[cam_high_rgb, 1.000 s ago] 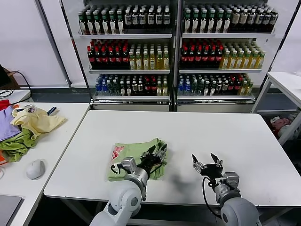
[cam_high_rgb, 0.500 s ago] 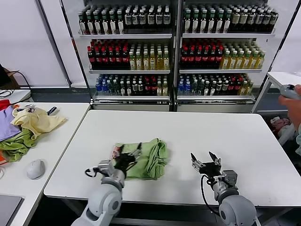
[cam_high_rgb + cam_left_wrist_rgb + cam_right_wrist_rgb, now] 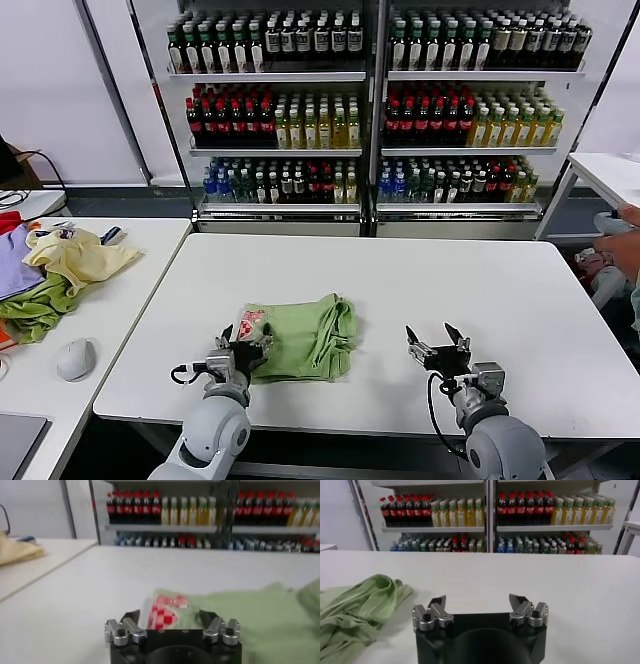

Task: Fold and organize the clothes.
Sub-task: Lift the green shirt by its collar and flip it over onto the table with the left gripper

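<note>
Shirt (image 3: 300, 340) folded on table (image 3: 480, 290), close to spread left end effector (image 3: 243, 341); right end effector (image 3: 437, 344) spread, well apart.

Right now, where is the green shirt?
In the head view the green shirt lies folded on the white table, near its front edge, left of centre, just beyond the left gripper.

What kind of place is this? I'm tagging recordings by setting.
Probably a lab mocked up as a shop: drink shelves full of bottles stand behind a white table holding a green polo shirt, and a side desk holds a computer mouse.
</note>
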